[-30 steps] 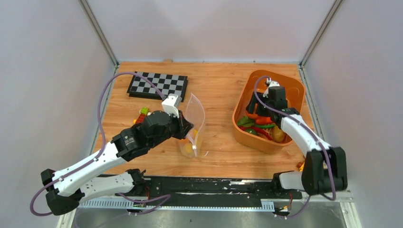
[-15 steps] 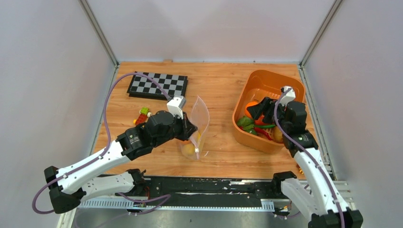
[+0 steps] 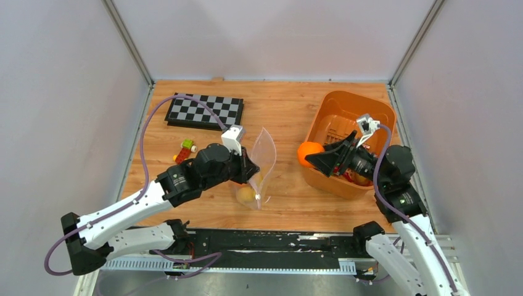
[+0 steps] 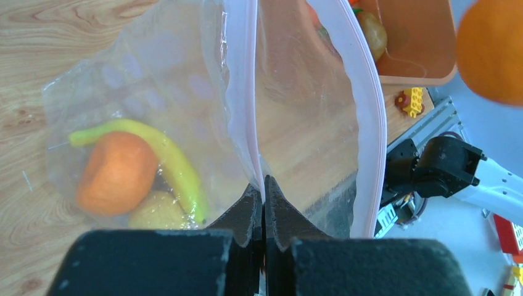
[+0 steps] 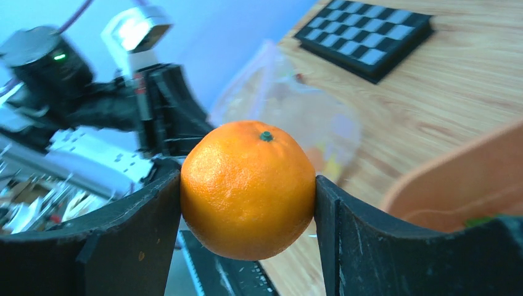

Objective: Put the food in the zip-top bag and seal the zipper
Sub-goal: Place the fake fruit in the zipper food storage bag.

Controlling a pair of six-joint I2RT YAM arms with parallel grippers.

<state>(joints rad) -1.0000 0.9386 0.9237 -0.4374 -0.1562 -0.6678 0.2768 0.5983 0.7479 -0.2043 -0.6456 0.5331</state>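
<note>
Left gripper [image 4: 264, 192] is clamped tight on one lip of the zip-top bag [image 3: 263, 161], fingers fully closed on the pink zipper [image 4: 245, 92]. The bag stands upright mid-table with its mouth up. Its two zipper strips run straight away from the fingertips, and the far lip bows out so the mouth gapes. It's clear, crinkly plastic with faint pale round dots. In the bottom sit an orange piece [image 4: 117, 172], a curved yellow piece [image 4: 176, 163] and a yellow-brown piece [image 4: 157, 211].

Right gripper [image 3: 311, 157] squeezes an orange ball [image 5: 248, 188] between both fingers, green stem dot up. It hangs at the left rim of the orange basket [image 3: 345, 102], near the bag's open mouth but not touching it. A chessboard [image 3: 205, 111] lies at the far left, with block toys [image 3: 184, 150] just nearer.
</note>
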